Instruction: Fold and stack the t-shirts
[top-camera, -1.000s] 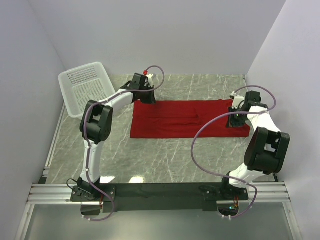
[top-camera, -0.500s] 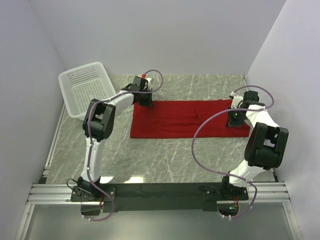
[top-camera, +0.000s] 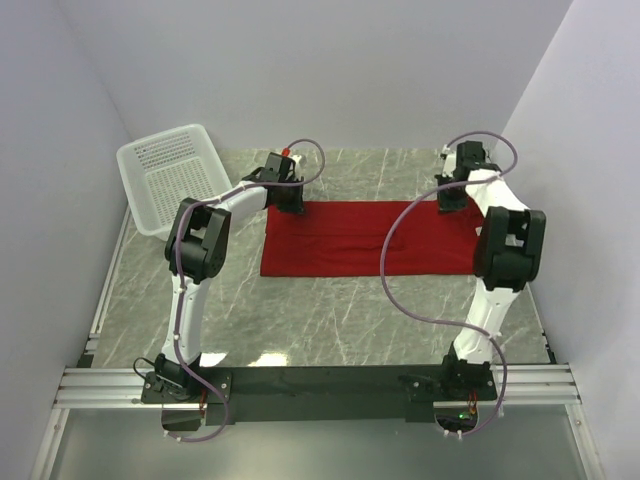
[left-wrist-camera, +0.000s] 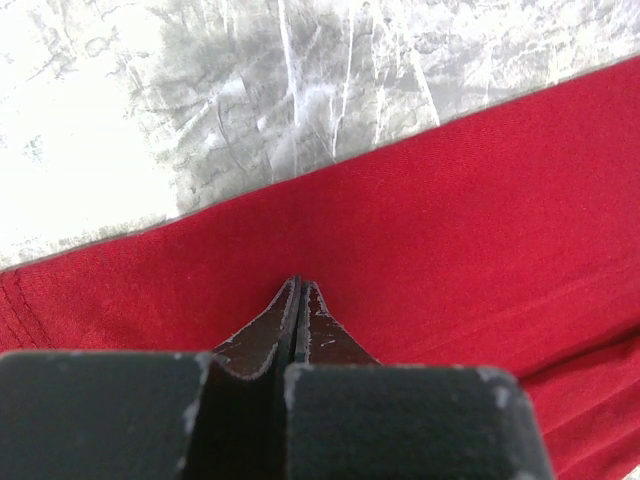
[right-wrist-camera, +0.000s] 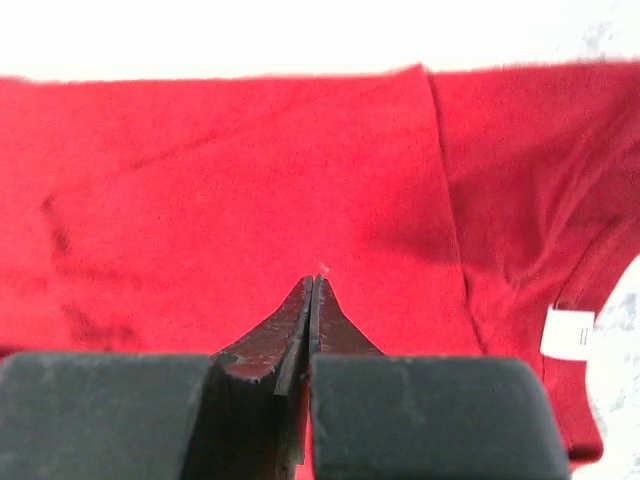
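A: Position of the t-shirt (top-camera: 360, 238)?

B: It is seen flat on the marble table (top-camera: 330, 320), near the middle. It is folded into a long red band, laid from 9 o'clock to 3 o'clock in the top view. A small white neck label (right-wrist-camera: 566, 333) is noted in the right wrist view, at 4 o'clock from the fingertips. An edge of the upper layer is seen running from 12 o'clock toward 5 o'clock there, just left of the label.

A: Left gripper (left-wrist-camera: 298, 285)?

B: It is placed at the band's 10 o'clock corner, just inside the far hem. The jaws are pressed together, tips down over red cloth. Bare marble is seen past the hem, toward 12 o'clock in the left wrist view. Whether a fold is pinched between the tips cannot be told.

A: Right gripper (right-wrist-camera: 313, 282)?

B: It is found at the band's 2 o'clock corner, by the far edge. The jaws are likewise together, with no gap seen. The tips are set over the cloth, and a pinch cannot be confirmed here either.

A: Anything else logged?

B: A white mesh basket (top-camera: 175, 170) is noted at 10 o'clock from the shirt, against the left wall. It is tilted and well apart from the cloth.
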